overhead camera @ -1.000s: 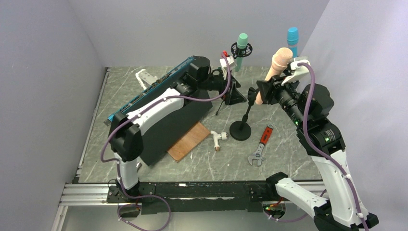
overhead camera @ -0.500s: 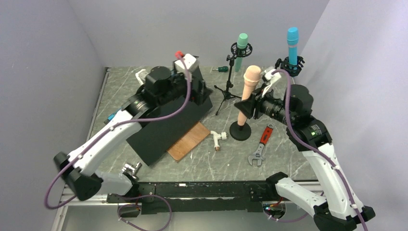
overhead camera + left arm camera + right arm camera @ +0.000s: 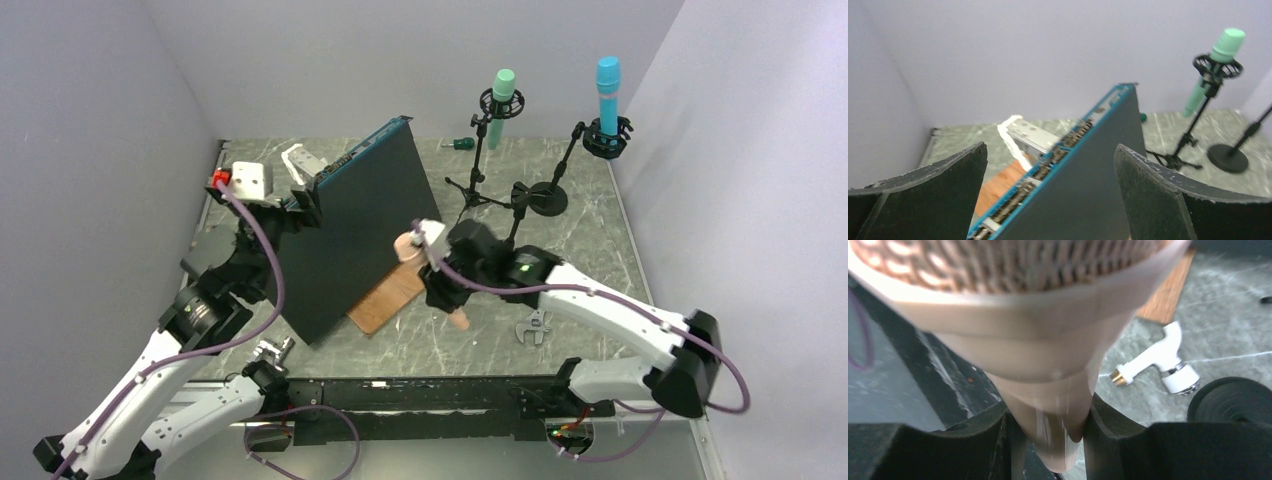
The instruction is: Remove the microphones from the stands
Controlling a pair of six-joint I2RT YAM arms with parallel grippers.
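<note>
My right gripper (image 3: 440, 287) is shut on the handle of the peach microphone (image 3: 407, 246) and holds it tilted, low over the table in front of the black panel. In the right wrist view the microphone (image 3: 1048, 335) fills the frame, its handle pinched between the fingers (image 3: 1100, 432). The empty black stand clip (image 3: 521, 192) stands behind my right arm; its round base (image 3: 1233, 400) shows at the right edge of the right wrist view. My left gripper (image 3: 303, 202) is open and empty, up by the panel's top left edge (image 3: 1050, 150).
A black panel with a teal edge (image 3: 360, 230) leans at centre left over a wooden board (image 3: 385, 300). A green microphone (image 3: 501, 92) on a tripod and a blue microphone (image 3: 607, 85) on a stand are at the back. A wrench (image 3: 535, 326) and a white pipe fitting (image 3: 1160, 362) lie near my right arm.
My right arm has carried the peach microphone off its stand, left and down toward the front. My left arm has drawn back to the left, away from the panel's far end.
</note>
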